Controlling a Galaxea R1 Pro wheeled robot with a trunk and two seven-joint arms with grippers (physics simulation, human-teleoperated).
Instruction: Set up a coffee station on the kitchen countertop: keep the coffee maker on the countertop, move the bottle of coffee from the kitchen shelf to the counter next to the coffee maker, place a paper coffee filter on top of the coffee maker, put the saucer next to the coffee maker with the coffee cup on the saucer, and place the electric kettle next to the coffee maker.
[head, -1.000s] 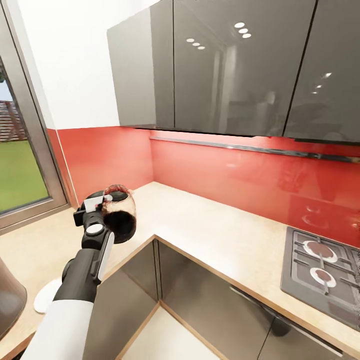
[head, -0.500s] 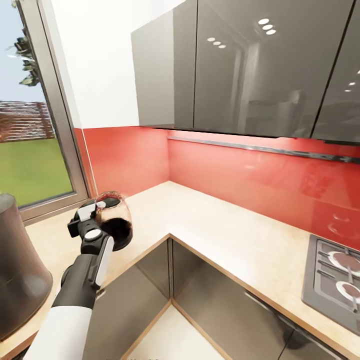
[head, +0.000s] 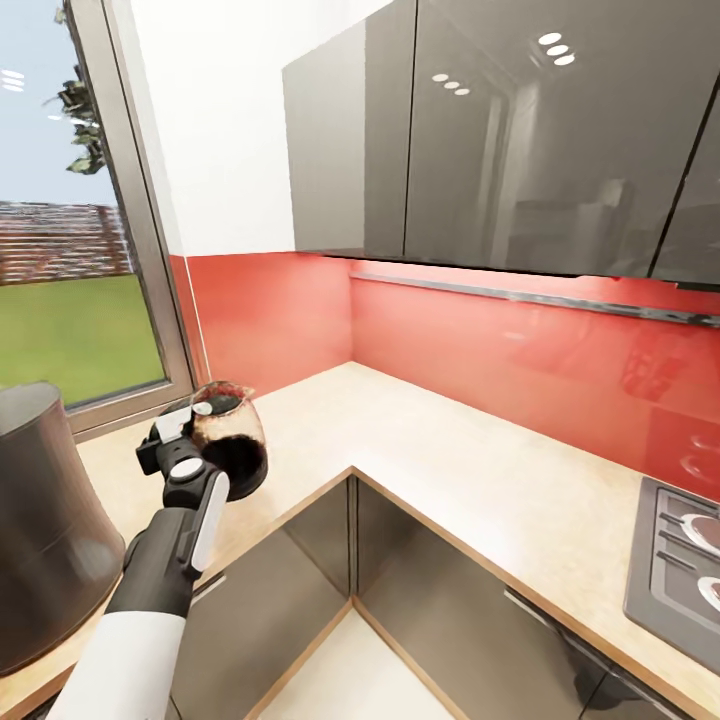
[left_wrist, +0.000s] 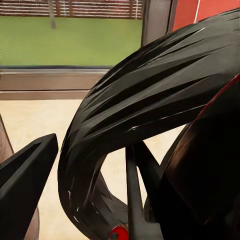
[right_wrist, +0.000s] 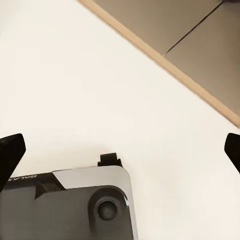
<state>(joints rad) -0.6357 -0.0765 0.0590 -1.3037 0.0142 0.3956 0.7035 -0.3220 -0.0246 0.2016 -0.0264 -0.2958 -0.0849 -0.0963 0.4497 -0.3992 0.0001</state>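
The left gripper is clamped on the black loop handle of the electric kettle, holding it off the kitchen countertop with the glass body just beyond the fingers and dark liquid low in the bowl. In the left wrist view, one dark fingertip sits at the edge while the kettle's ribbed black handle arches across right ahead of it, with the rounded glass body beside that. To the outer side of that arm stands the coffee maker, tall and dark grey, on the same worktop near the window. Past the kettle the red backsplash meets the corner under glossy grey wall cabinets; a hob lies farther along.

The right gripper has its two dark fingertips spread wide apart with nothing between them, over a pale floor near a cabinet base.
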